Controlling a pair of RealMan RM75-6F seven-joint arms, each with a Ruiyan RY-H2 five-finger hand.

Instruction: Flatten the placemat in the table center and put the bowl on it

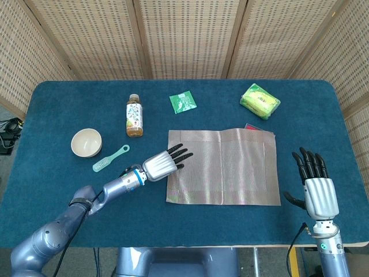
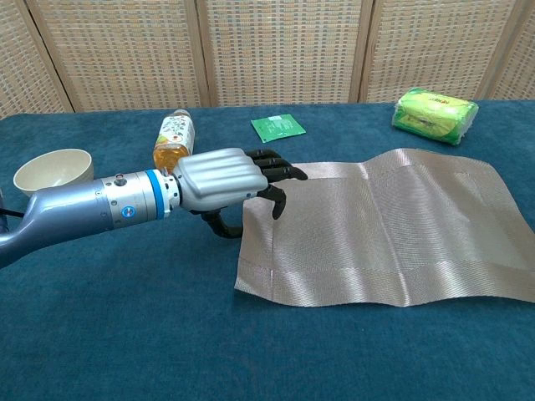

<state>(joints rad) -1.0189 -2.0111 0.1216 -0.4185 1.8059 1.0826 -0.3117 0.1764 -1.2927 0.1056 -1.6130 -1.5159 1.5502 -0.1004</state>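
The woven grey placemat (image 1: pixel 225 167) (image 2: pixel 384 221) lies in the middle of the blue table, with a low ripple down its middle. My left hand (image 1: pixel 163 163) (image 2: pixel 221 177) lies palm down at its left edge. Its dark fingers (image 2: pixel 280 171) stretch over the mat's left border, and the thumb curls down beside that edge. The cream bowl (image 1: pixel 86 142) (image 2: pixel 53 170) stands upright and empty at the left, well apart from the mat. My right hand (image 1: pixel 314 187) hovers near the front right, fingers spread and holding nothing.
A tea bottle (image 1: pixel 134 116) (image 2: pixel 173 138) lies on its side behind my left hand. A mint brush (image 1: pixel 110 158) lies between bowl and hand. A green sachet (image 1: pixel 183 102) (image 2: pixel 278 127) and a green wrapped pack (image 1: pixel 260 101) (image 2: pixel 435 113) sit at the back.
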